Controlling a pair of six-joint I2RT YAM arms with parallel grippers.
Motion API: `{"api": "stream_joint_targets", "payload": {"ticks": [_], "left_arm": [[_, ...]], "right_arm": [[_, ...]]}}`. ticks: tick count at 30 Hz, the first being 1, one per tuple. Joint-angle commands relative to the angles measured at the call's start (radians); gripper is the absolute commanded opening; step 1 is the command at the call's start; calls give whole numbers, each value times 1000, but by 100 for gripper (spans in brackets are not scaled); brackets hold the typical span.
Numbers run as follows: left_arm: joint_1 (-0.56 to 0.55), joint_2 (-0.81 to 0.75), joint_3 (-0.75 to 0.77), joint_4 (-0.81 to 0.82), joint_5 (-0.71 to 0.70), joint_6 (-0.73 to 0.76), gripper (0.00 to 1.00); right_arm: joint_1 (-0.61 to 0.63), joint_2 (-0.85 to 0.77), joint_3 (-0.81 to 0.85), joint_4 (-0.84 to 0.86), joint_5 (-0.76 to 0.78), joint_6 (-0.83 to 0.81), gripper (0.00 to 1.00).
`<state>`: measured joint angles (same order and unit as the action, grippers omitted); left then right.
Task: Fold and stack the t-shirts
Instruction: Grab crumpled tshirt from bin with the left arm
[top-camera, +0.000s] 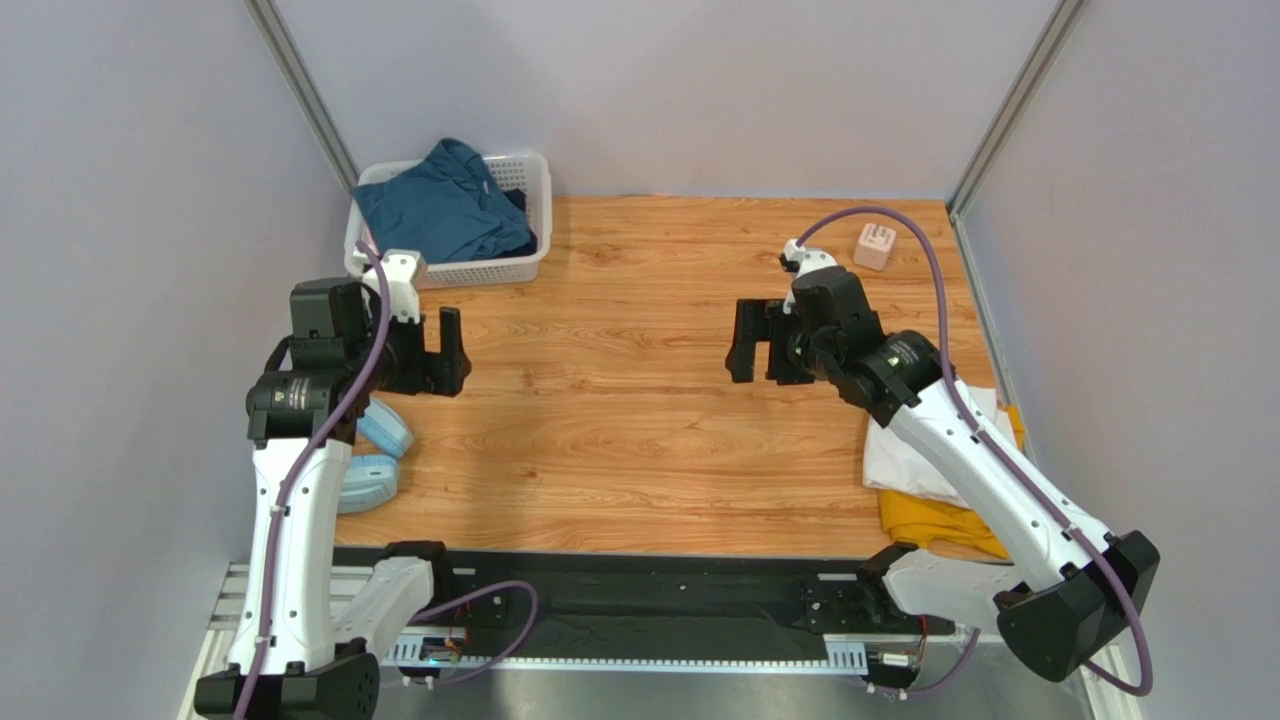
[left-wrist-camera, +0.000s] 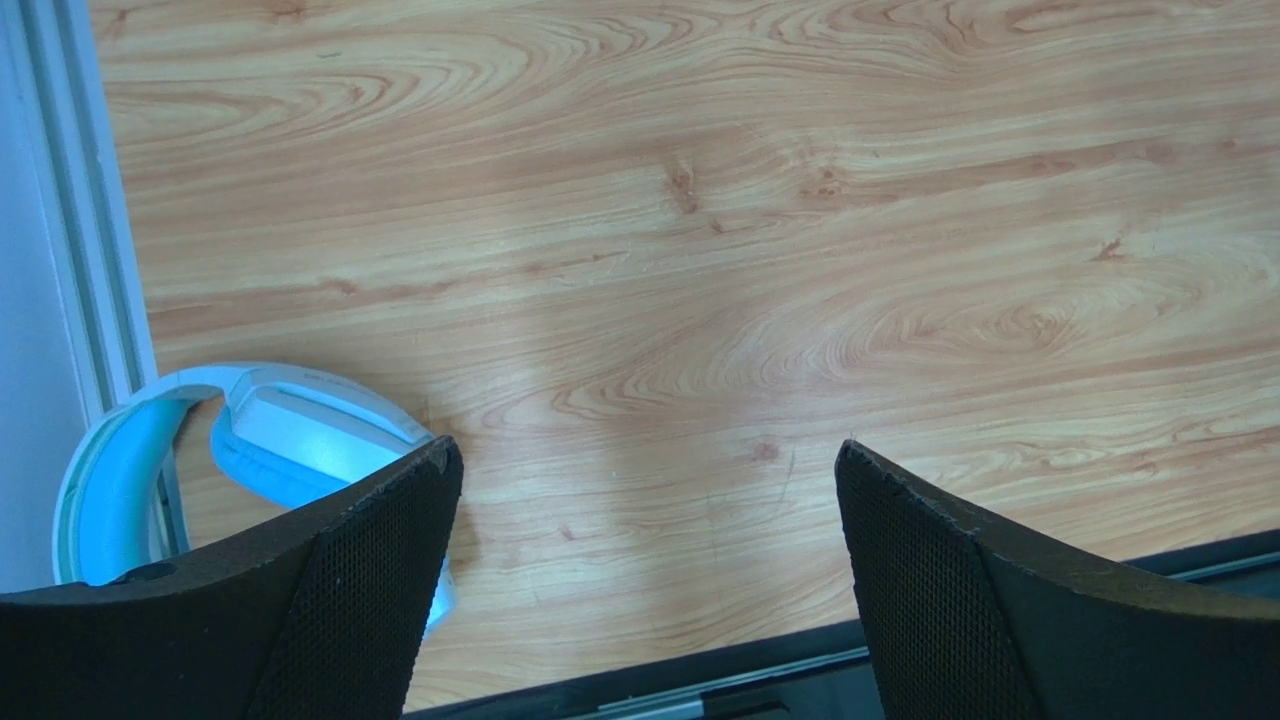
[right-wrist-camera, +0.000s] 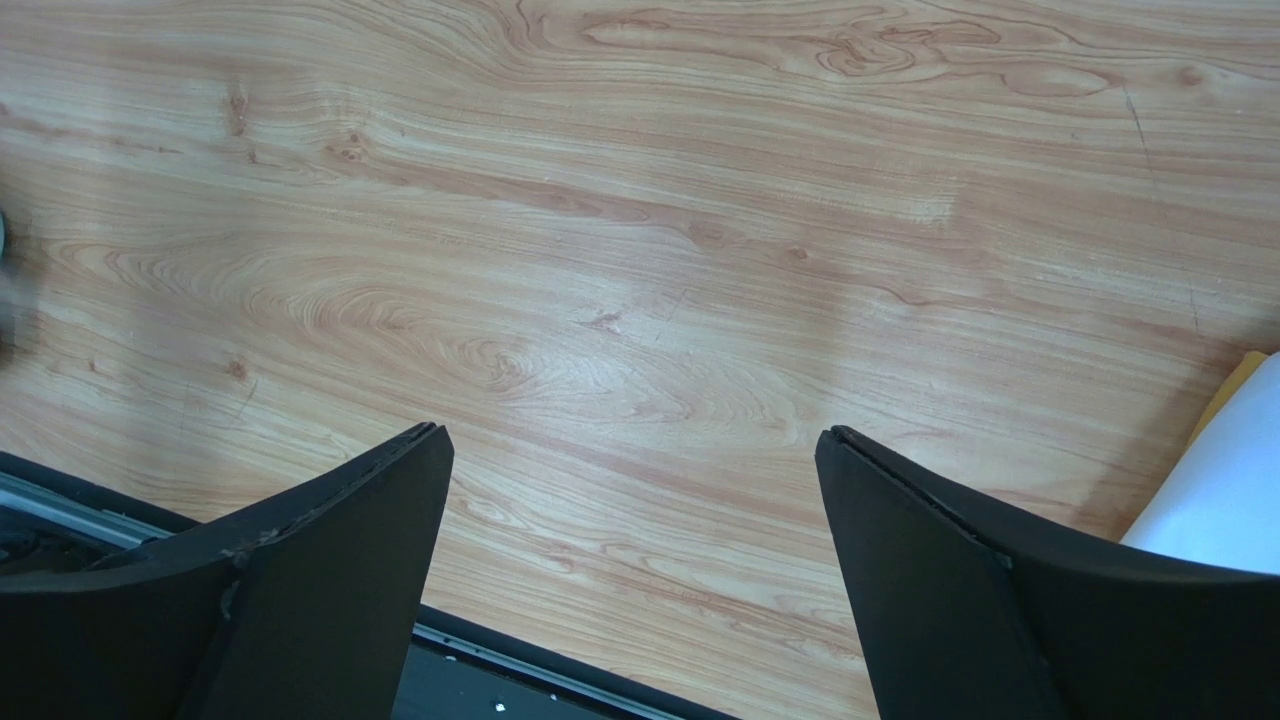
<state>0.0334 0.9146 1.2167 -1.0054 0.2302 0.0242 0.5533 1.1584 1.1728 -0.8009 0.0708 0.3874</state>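
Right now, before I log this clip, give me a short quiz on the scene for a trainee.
1. True or false: the teal t-shirt lies unfolded in the white basket at the far left of the table.
2. Pick one. The white t-shirt lies on top of: A) the mustard t-shirt; B) a second basket; C) the left arm's base.
3. Fill in the gap: the left gripper and the right gripper are both ____ and hold nothing.

Key: 1 true; 2 A; 3 open.
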Motion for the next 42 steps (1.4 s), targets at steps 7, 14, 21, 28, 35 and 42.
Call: {"api": "stream_joint_targets", "payload": {"ticks": [7, 14, 21, 28, 35, 42], "left_arm": [[2, 151, 87, 109, -35, 43, 95], [0, 449, 295, 205, -225, 0, 96], [2, 604, 395, 253, -190, -4, 97], [-3, 886, 628, 252, -270, -17, 97], [-15, 1139, 873, 287, -376, -18, 97], [-20, 1415, 1234, 240, -390, 28, 97]], "right_arm": [[5, -23, -33, 35, 6, -21, 100], [5, -12, -42, 49, 24, -19, 100], [2, -28, -53, 52, 93, -16, 100], [2, -83, -27, 63, 75, -10, 100], [0, -172, -87, 141, 40, -16, 100], [4, -175, -133, 200, -14, -25, 100]]}}
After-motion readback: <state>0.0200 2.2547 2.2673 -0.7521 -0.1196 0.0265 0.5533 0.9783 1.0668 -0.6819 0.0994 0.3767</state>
